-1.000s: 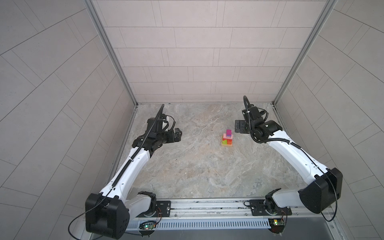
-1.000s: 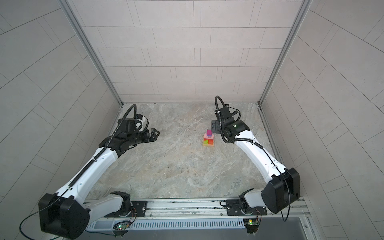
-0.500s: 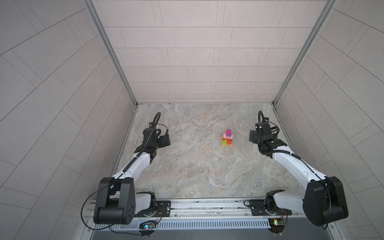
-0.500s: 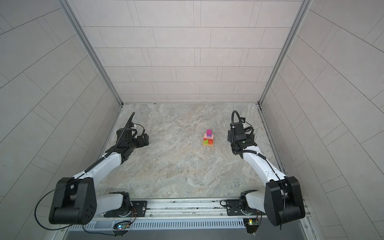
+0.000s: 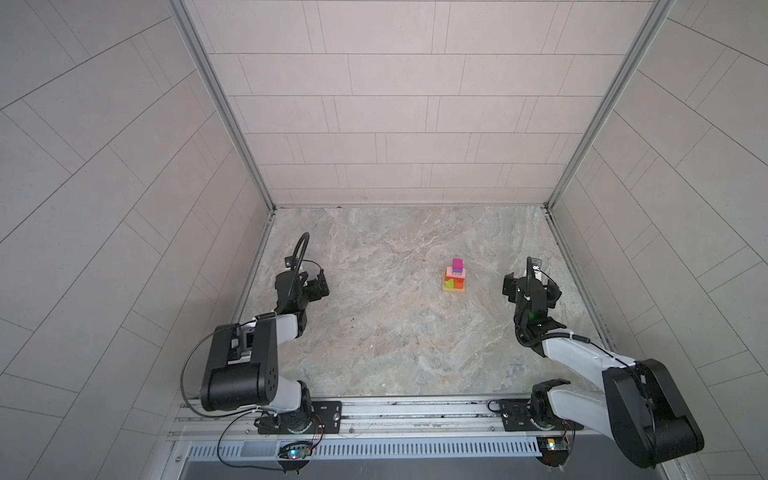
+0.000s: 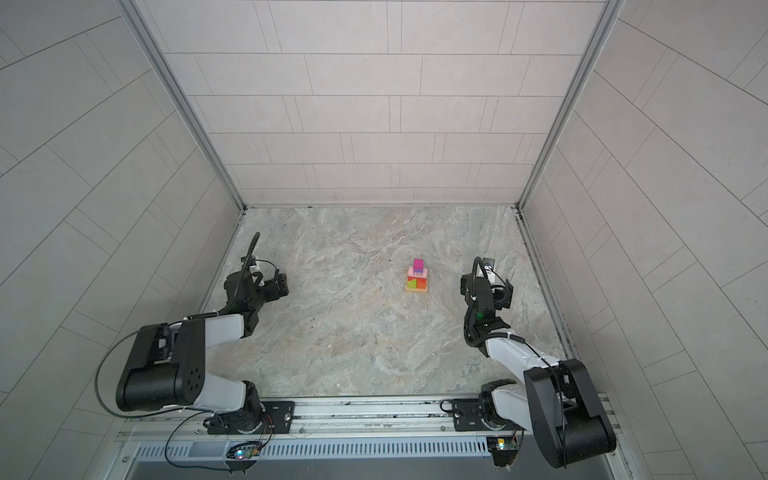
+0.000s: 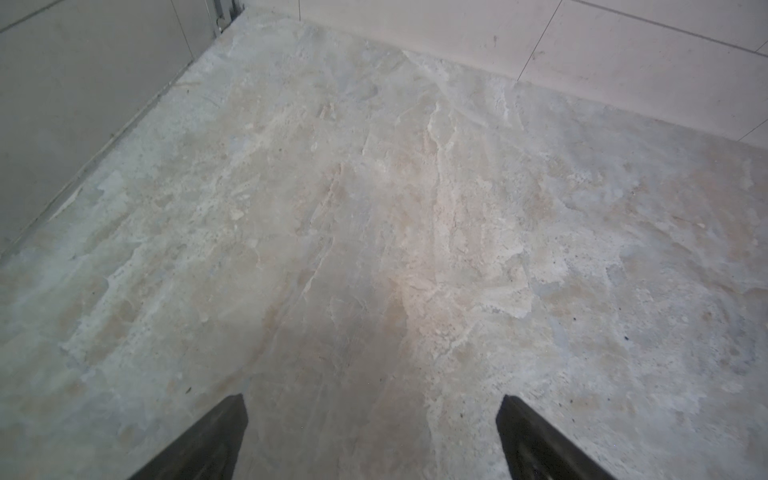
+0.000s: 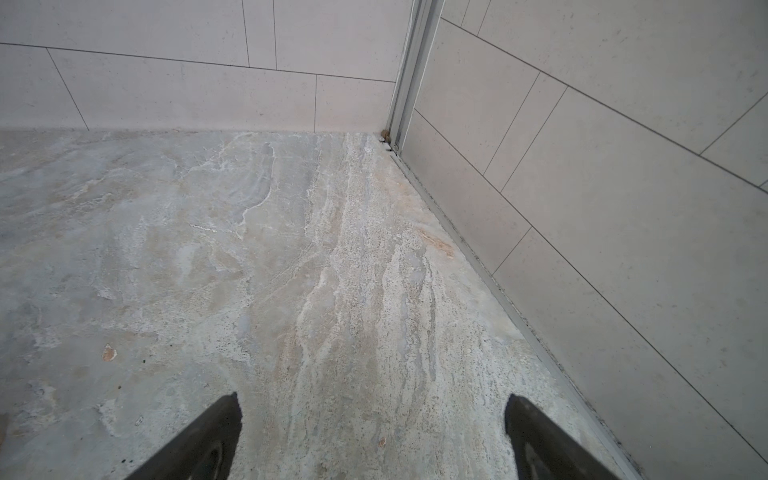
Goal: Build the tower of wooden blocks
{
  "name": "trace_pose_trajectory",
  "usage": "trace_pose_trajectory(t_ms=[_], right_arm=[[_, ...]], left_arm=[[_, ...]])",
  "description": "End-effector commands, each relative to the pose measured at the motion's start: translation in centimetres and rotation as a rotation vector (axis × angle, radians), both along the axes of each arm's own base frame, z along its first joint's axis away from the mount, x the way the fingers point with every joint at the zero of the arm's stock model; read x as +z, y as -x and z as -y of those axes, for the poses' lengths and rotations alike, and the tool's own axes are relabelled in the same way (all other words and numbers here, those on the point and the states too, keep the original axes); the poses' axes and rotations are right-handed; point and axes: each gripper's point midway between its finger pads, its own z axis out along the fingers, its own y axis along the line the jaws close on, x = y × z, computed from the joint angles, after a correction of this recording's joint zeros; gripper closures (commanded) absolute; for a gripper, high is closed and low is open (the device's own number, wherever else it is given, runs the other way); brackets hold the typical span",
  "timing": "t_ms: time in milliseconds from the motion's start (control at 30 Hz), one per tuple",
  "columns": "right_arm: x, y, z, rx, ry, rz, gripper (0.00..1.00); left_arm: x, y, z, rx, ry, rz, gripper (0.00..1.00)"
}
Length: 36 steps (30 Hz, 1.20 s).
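I see one wood block tower [image 5: 454, 277] standing upright on the marbled table [image 5: 386, 340], right of the middle in both top views. From the bottom I count a tan base, a lime green and an orange block side by side, a pink slab, a thin purple piece and a magenta cube on top. My left gripper [image 5: 318, 284] sits well apart from the tower, spread wide and empty. My right gripper [image 5: 530, 287] is nearer the tower but not touching it. It is spread wide too, with only bare table between its fingers [image 8: 216, 432].
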Motion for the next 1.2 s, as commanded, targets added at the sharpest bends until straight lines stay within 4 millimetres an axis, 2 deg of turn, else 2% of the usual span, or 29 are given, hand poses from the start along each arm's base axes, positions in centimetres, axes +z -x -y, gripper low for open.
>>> trace_pose_trajectory(t_ms=[0,100,200,300,367,400,500,567,700,767,1167], right_arm=[[1.7,-0.4,0.3,-0.007,0.02,0.147,0.0],[1.3,-0.3,0.8,-0.042,0.035,0.19,0.01],[0.4,-0.2,0.5,-0.023,0.034,0.212,0.0],[0.1,-1.2,-0.7,0.055,0.074,0.225,0.01],[-0.9,-2.1,-2.3,0.157,0.078,0.164,0.01],[-1.4,-2.5,-2.4,0.165,0.08,0.142,0.01],[-1.3,-3.2,-1.9,0.111,0.1,0.151,0.01],[-1.7,-3.2,-1.0,0.067,0.072,0.115,0.01],[-2.3,-4.1,0.6,0.039,-0.008,0.082,0.01],[-2.5,-4.8,0.3,0.055,0.011,0.053,0.01],[-2.3,-4.9,-0.5,0.076,0.042,0.044,0.0]], left_arm=[[3.4,-1.8,0.7,-0.059,-0.022,0.19,0.0],[3.4,-2.0,2.2,-0.158,-0.019,0.206,0.0],[3.5,-1.6,2.4,-0.168,-0.022,0.222,0.0],[3.3,-1.8,2.3,-0.162,-0.029,0.209,0.0],[3.3,-1.5,2.4,-0.163,-0.038,0.217,0.0],[3.3,-1.3,2.4,-0.153,-0.048,0.228,0.0],[2.3,-0.4,2.3,-0.118,-0.09,0.252,0.0],[2.1,-1.2,1.9,-0.113,-0.067,0.23,0.0],[1.3,-2.3,1.8,-0.04,-0.164,0.12,0.0],[1.1,-2.4,1.7,-0.026,-0.176,0.107,0.0],[1.6,-2.2,2.0,-0.023,-0.2,0.124,0.0]])
